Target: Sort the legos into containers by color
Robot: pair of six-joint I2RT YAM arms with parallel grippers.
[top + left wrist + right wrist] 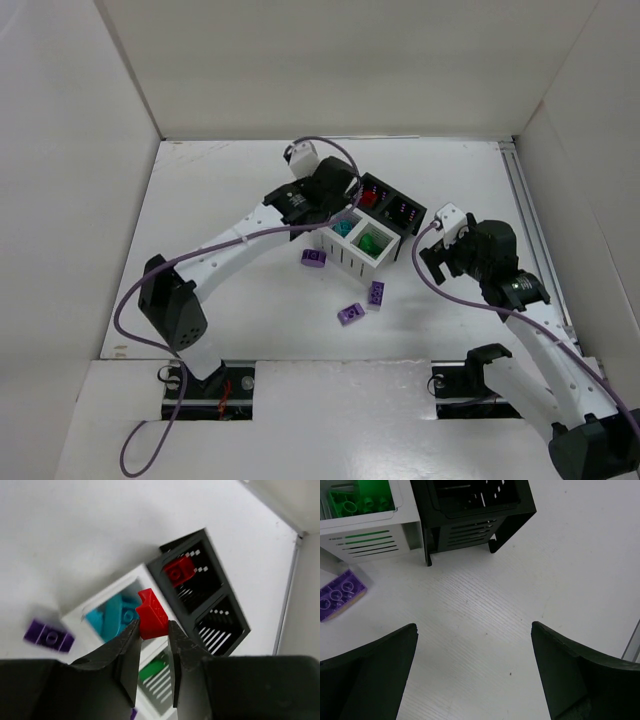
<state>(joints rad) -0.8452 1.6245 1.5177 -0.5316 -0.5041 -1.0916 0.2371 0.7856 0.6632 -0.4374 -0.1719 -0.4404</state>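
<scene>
- Left wrist view: my left gripper (152,626) is clamped on a red brick (151,613) above the bins (185,538). The top view hides that grip.
- Second red brick (180,570) sits in a black bin, teal bricks (112,616) in a white one.
- Right gripper (474,627) is wide open over the table (485,595).
- Top view: three purple bricks (313,258) lie loose.

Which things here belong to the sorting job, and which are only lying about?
Belong to the job: bins; red lego in the left gripper; binned red lego, teal legos, green legos; loose purple legos.
Only lying about: purple cable; table; side walls.
</scene>
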